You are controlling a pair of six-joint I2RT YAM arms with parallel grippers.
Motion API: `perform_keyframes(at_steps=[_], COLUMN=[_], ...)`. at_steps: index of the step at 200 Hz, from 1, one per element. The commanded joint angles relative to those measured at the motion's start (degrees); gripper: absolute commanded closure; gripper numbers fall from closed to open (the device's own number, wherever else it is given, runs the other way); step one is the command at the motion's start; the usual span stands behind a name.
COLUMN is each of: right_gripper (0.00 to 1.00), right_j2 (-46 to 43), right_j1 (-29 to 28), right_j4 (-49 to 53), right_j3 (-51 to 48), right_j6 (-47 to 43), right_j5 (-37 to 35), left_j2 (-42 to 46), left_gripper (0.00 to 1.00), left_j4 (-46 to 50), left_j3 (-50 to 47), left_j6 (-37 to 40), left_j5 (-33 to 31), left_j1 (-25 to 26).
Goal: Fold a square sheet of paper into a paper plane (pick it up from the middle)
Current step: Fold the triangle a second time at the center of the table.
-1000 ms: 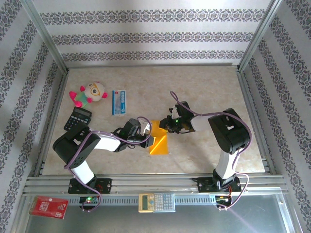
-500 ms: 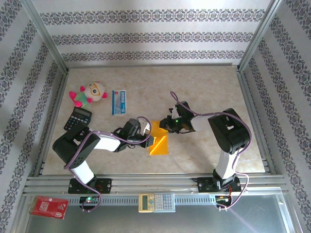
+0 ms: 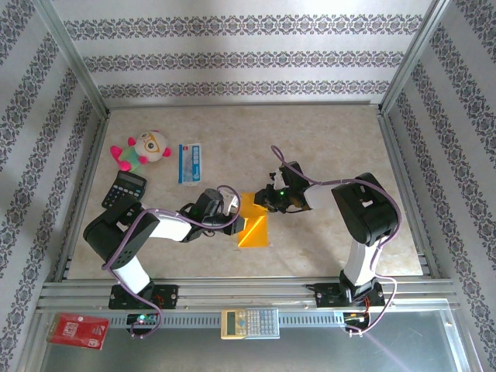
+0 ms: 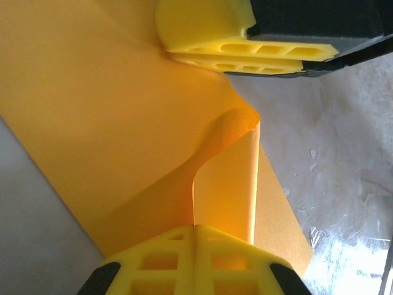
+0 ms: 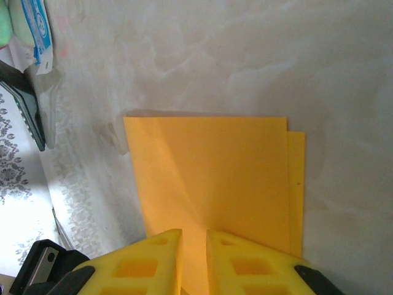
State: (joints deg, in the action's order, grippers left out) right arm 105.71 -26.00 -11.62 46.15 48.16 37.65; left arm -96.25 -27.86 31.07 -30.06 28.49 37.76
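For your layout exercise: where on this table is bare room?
Free: far-right table, right of the packet; the strip between the paper and the near edge. Crowded: far left, around plush toy and calculator; centre, around the paper.

The paper (image 3: 256, 229) lies with left end effector (image 3: 236, 225) at its left, right end effector (image 3: 263, 203) behind.

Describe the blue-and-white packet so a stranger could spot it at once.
On the beige marbled table, look to the far-left area, where a pink-and-green plush toy lies. Just right of it is the packet: flat, rectangular, blue and white, unlike the rounded toy and the black calculator nearby.
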Motion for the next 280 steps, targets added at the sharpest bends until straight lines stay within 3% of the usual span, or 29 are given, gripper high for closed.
perform_keyframes(at_steps=[1,183,280], right_gripper=[0.79,0.77,0.71], right_j2=[3.4,1.8,-4.8], right_j1=[-0.2,-0.1,1.8], right_j4=[3.7,4.9,7.7], right_j3=[-0.7,1.6,3.8], right_j6=[-1.0,-1.1,-1.6], right_j5=[-3.0,-2.0,1.1], left_j2=[0.4,-2.6,-3.1], left_gripper=[0.96,1.00,1.00], left_j4=[1.1,2.3,4.6], left_j3=[-0.1,-1.6,-2.5], left_j6=[0.2,-0.6,-0.3], left_j5=[0.2,-2.0,-4.8], left_j1=[-0.8,-0.8,-0.8])
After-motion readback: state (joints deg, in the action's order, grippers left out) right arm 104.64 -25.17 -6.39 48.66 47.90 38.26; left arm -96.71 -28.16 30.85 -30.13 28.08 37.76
